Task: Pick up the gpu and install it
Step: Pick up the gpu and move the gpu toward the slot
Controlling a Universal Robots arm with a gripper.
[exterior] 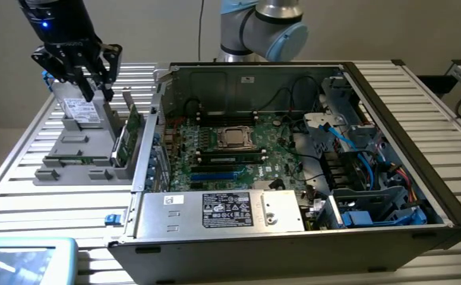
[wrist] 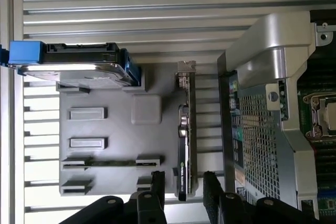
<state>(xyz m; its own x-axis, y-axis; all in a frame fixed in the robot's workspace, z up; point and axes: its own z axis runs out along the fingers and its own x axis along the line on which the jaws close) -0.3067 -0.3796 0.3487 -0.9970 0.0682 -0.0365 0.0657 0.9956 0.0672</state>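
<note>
Now, your gripper [wrist: 183, 178] hangs above the grey holder [wrist: 105, 129] with jaws spread to either side of the gpu [wrist: 185, 129], which stands on edge along the holder's edge nearest the open computer case [exterior: 409, 142], probably so its upper edge is free to pinch.

My end effector [wrist: 184, 190] is black. The gpu [wrist: 185, 129] is black along its edge with green markings, and its board is green. The holder [wrist: 105, 129] is plain grey. The drive [wrist: 79, 69] is silver-grey with blue brackets. The counter [wrist: 157, 3] is silver, striped by slats. The motherboard [exterior: 214, 151] is green and the case [exterior: 294, 261] is black.
</note>
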